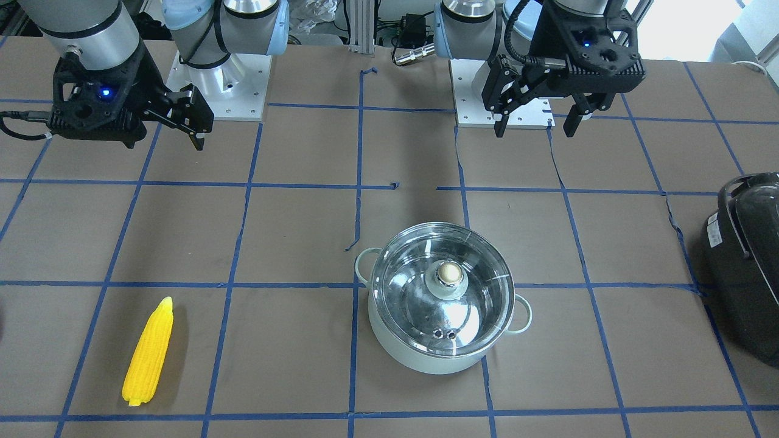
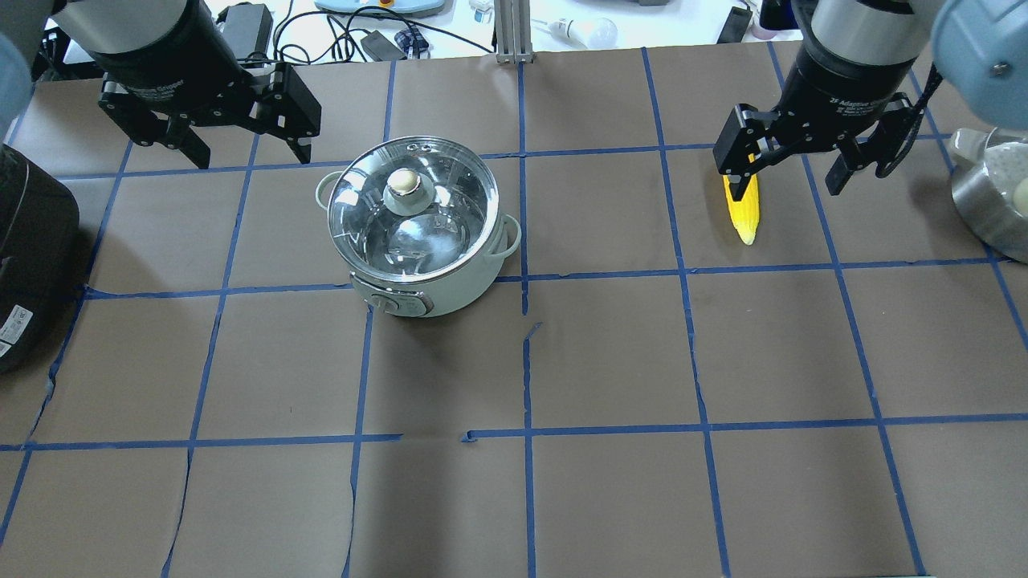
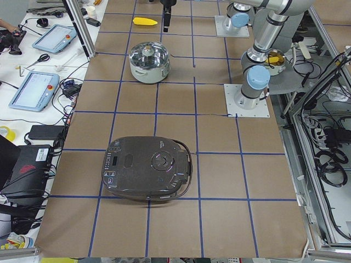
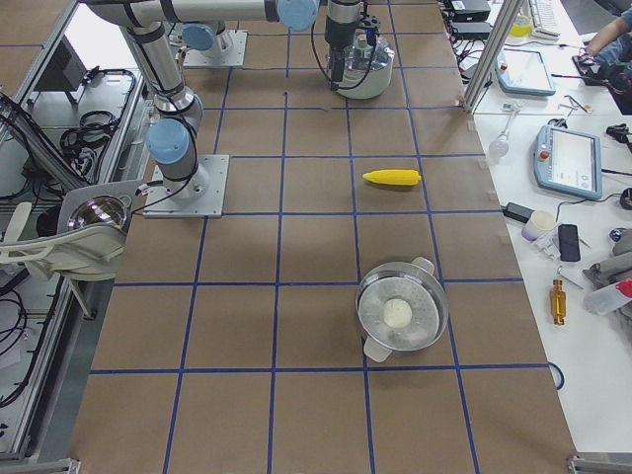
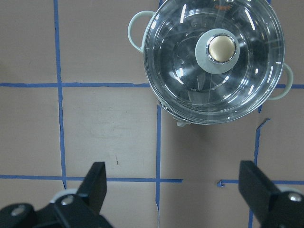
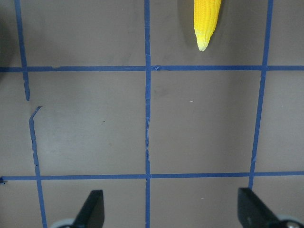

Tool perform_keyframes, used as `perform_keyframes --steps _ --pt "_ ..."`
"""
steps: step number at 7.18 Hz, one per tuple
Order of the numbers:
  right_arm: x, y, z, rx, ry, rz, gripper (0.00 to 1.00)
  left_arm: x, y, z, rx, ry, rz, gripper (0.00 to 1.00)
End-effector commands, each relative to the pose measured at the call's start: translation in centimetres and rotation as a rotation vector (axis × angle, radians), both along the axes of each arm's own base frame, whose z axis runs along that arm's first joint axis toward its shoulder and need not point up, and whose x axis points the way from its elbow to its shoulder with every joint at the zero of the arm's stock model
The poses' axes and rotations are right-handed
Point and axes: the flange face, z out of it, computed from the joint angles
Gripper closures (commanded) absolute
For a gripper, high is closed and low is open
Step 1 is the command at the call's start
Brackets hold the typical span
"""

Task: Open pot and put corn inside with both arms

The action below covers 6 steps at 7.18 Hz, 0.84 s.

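Observation:
The pale mint pot (image 1: pixel 426 356) stands mid-table with its glass lid (image 2: pixel 450 233) on and the beige knob (image 5: pixel 222 48) on top. The yellow corn (image 1: pixel 149 353) lies flat on the table to the robot's right, apart from the pot; its tip shows in the right wrist view (image 6: pixel 206 23). My left gripper (image 2: pixel 249 156) is open and empty, hovering just beyond the pot; it also shows in the left wrist view (image 5: pixel 173 190). My right gripper (image 2: pixel 791 189) is open and empty, hovering high on my side of the corn, whose far end it partly hides in the overhead view.
A black glossy appliance (image 2: pixel 32 249) sits at the table's left end. A steel pot without a lid stands beyond the corn at the right end. A metal bowl (image 2: pixel 992 201) rests off the table by the right arm's base.

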Motion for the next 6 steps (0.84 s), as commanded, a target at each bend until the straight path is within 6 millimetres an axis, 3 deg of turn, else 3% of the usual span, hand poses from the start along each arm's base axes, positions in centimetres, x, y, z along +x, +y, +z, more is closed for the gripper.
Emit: perform_keyframes --steps 1,6 --pt "-0.02 -0.01 0.00 -0.001 0.001 0.002 0.00 -0.02 -0.10 -0.13 0.003 0.001 0.000 0.00" --pt "-0.08 -0.09 -0.04 -0.002 0.008 0.004 0.00 -0.15 -0.08 -0.06 0.002 0.008 -0.002 0.00"
